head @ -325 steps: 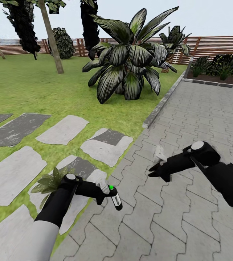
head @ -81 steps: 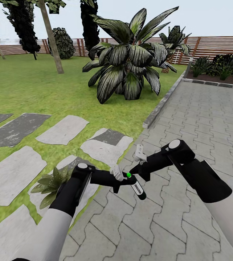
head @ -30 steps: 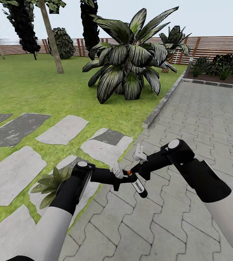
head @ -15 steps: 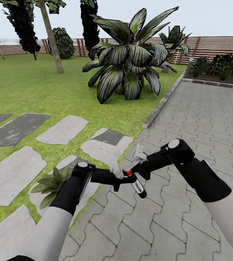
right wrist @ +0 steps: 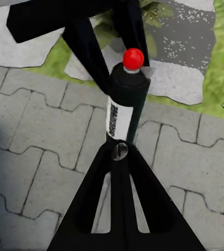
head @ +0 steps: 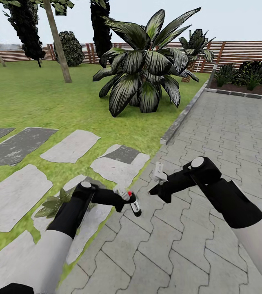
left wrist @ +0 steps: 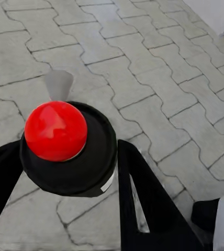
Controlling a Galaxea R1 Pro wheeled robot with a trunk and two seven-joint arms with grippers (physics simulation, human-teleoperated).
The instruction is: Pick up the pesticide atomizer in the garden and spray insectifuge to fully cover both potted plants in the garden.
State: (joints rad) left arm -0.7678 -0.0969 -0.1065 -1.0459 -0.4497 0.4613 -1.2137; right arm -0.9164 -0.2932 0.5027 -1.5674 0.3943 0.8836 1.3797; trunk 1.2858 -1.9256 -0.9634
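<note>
Red-capped pesticide atomizer [head: 134, 203] sits clamped in the left gripper [head: 125, 199], the right gripper [head: 157, 184] at its 3 o'clock, jaws closed, empty. Pickup done; one potted plant [head: 54, 205] at 9 o'clock apparently unsprayed.

I see striped agave [head: 147, 65] on grass | palm trunk [head: 57, 41] beyond | raised bed shrubs [head: 249, 75] beside paving

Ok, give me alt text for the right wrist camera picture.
A dark pesticide atomizer with a red button top and white label is held upright by the left hand above grey paving. Behind lie grass, a stepping stone and green leaves of a potted plant.
</note>
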